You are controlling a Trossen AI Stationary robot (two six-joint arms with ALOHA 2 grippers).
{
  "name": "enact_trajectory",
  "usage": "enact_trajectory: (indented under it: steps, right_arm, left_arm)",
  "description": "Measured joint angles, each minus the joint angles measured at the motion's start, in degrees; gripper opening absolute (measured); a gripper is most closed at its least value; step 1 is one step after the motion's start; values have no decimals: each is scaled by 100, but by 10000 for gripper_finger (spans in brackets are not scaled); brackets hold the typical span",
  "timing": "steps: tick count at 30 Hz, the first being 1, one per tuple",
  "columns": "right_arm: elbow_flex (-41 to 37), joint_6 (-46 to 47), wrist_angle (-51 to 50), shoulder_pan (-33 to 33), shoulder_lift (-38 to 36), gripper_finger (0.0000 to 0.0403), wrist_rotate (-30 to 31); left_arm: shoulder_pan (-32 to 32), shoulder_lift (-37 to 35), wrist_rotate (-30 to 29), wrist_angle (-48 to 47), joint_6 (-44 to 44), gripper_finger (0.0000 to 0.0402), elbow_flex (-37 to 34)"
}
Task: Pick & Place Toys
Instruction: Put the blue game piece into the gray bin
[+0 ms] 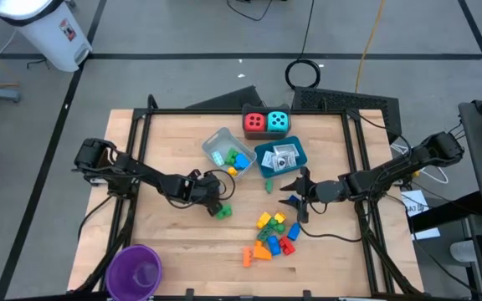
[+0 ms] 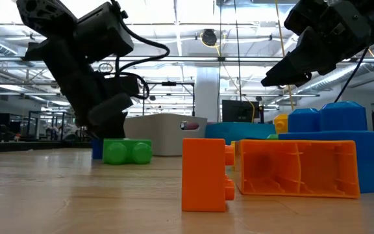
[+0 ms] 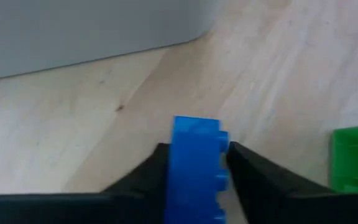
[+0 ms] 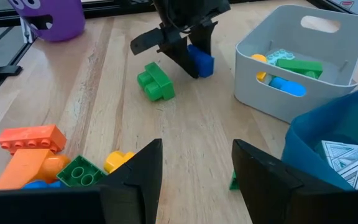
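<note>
High view shows a wooden desk (image 1: 174, 242) with two dark arms reaching inward. Near its middle, a grey tray (image 1: 217, 144) holds bricks. Just below it, the left pincer (image 3: 197, 162) grips a blue brick (image 3: 194, 165), with a green brick (image 4: 155, 82) lying beside it. To the right, the right pincer (image 4: 194, 165) hangs with fingers apart, holding nothing, above a pile of loose bricks (image 1: 273, 236).

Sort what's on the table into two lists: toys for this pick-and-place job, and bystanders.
Job: blue brick between the left gripper fingers; green brick; brick pile; red die; cyan die; printed packets; grey tray.
Bystanders: purple cup; blue tray.
</note>
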Motion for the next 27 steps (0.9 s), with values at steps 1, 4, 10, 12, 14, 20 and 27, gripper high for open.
enact_trajectory:
  steps: [1,4,10,12,14,20,27]
  right_arm:
    - [0,-1,-1,0,0,167,1]
    - [0,-1,0,0,0,167,0]
    - [0,-2,3,0,0,167,-3]
    - [0,-6,3,0,0,167,-3]
    - [0,-20,3,0,0,167,-3]
    - [-4,-107,15,-27,2,167,-11]
    - [-4,-148,92,-39,2,167,-16]
  left_arm:
    - [-4,1,21,28,78,120,-2]
    - [17,-84,137,64,385,93,5]
    - [3,-721,-110,-82,746,93,198]
    - [17,-1041,-410,65,940,93,316]
    - [34,-1332,-796,188,1187,93,384]
    - [505,-1720,-1150,1751,2290,93,435]
    - [1495,-1298,-117,2411,2424,93,431]
